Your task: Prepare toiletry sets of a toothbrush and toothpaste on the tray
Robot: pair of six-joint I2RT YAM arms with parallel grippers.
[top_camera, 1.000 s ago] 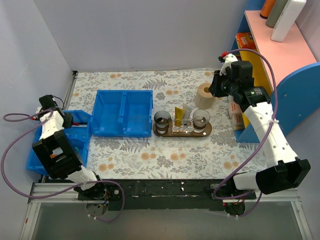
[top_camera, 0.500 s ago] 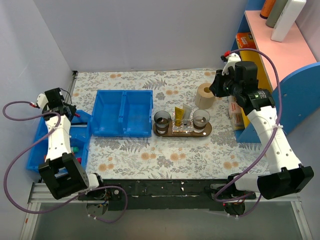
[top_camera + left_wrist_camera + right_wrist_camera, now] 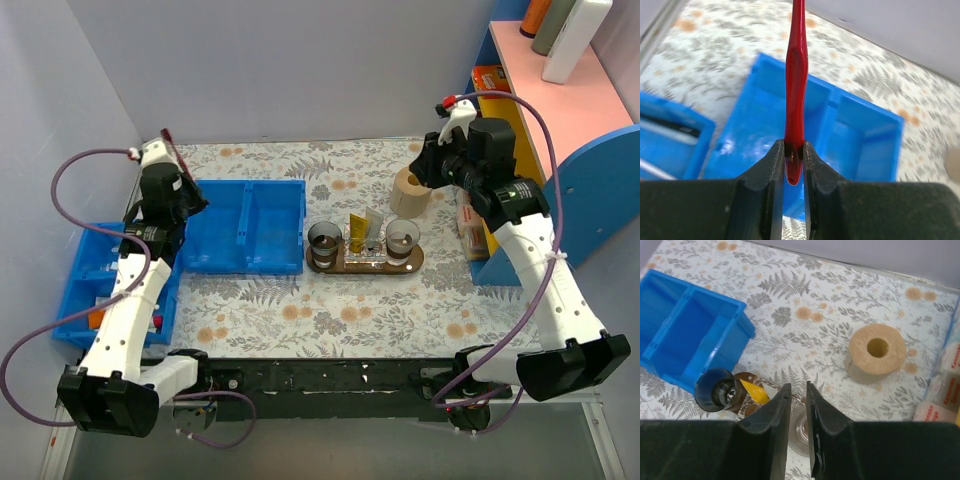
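My left gripper is shut on the lower end of a red toothbrush, which stands upright above the two-compartment blue bin. The dark brown tray lies mid-table. It carries two dark cups, with a yellow toothpaste tube standing between them. My right gripper hovers above the tray's right half. Its jaws are a narrow gap apart with nothing between them. In the right wrist view the toothpaste and left cup lie to the gripper's left.
A second blue bin holding several small items sits at the far left. A cardboard roll stands behind the tray. An orange box sits on the shelf at the right, under a pink shelf top.
My left arm has lifted out of the far-left bin and swung back and right to the two-compartment bin, carrying the red toothbrush. The right gripper has stayed put, its jaws a touch wider.
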